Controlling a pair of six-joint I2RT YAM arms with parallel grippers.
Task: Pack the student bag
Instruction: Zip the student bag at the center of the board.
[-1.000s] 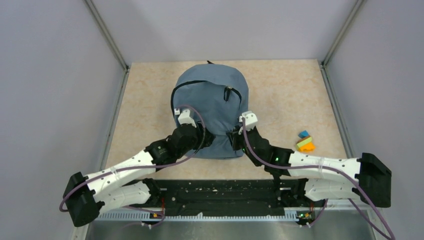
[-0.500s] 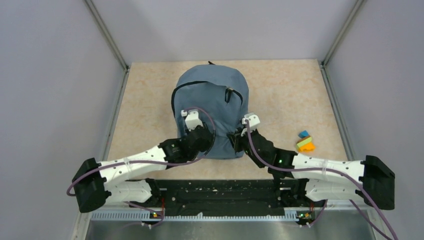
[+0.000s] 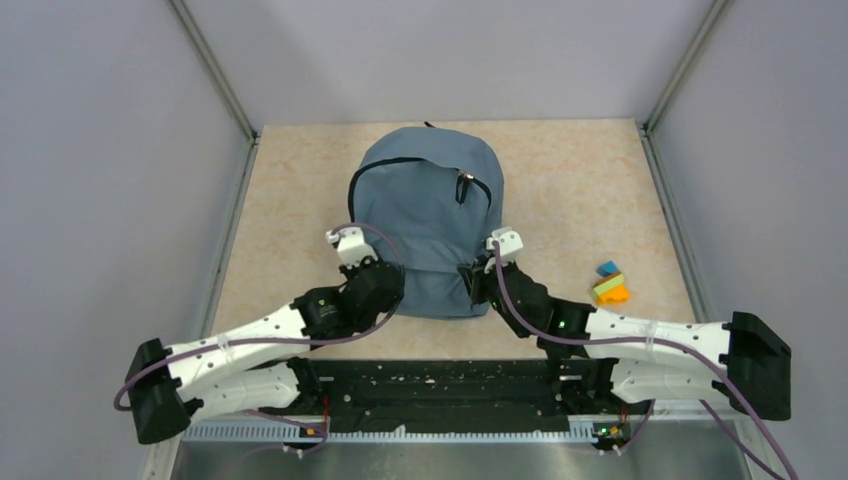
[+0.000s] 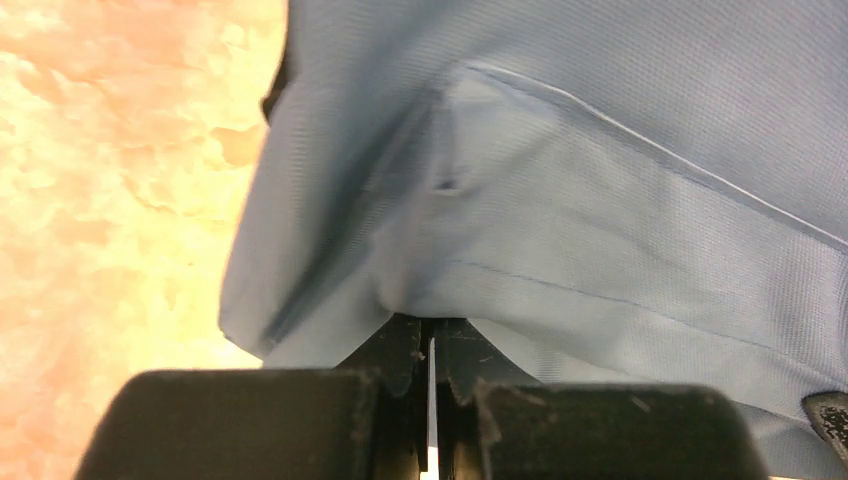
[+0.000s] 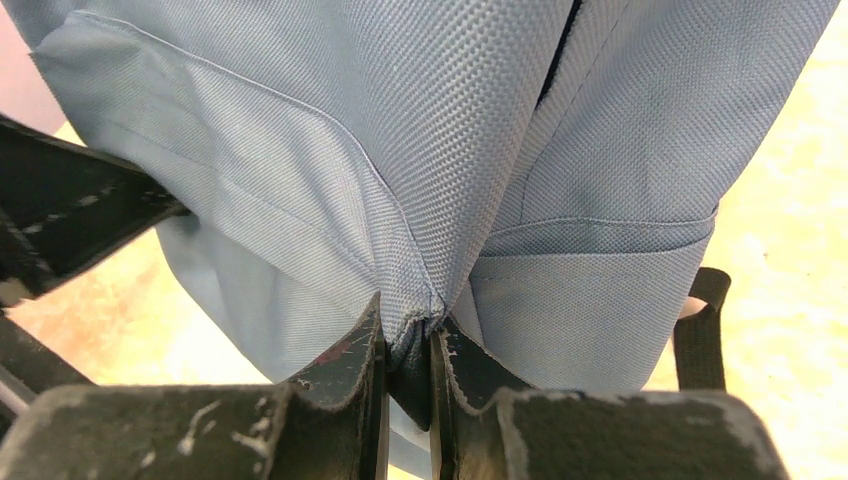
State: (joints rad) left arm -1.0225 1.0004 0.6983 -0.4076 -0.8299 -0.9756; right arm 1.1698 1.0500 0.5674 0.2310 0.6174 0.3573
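Note:
The grey-blue student bag (image 3: 430, 220) lies flat in the middle of the table, its black arched zipper closed. My left gripper (image 3: 383, 287) sits at the bag's near left corner. In the left wrist view its jaws (image 4: 430, 325) are shut, and the bag fabric (image 4: 600, 200) puckers right at the tips. My right gripper (image 3: 472, 285) is at the near right corner. There it (image 5: 408, 320) is shut on a pinched fold of the bag's cloth (image 5: 400, 150).
A small pile of coloured blocks (image 3: 610, 285) lies on the table right of the bag. A black strap (image 5: 700, 330) pokes out under the bag's right edge. Grey walls enclose the table on three sides. The arms' black base rail (image 3: 450, 385) runs along the near edge.
My left gripper slid from the bag's front panel back to its near left corner and closed. The bag shifted slightly to the right. The right gripper kept its hold.

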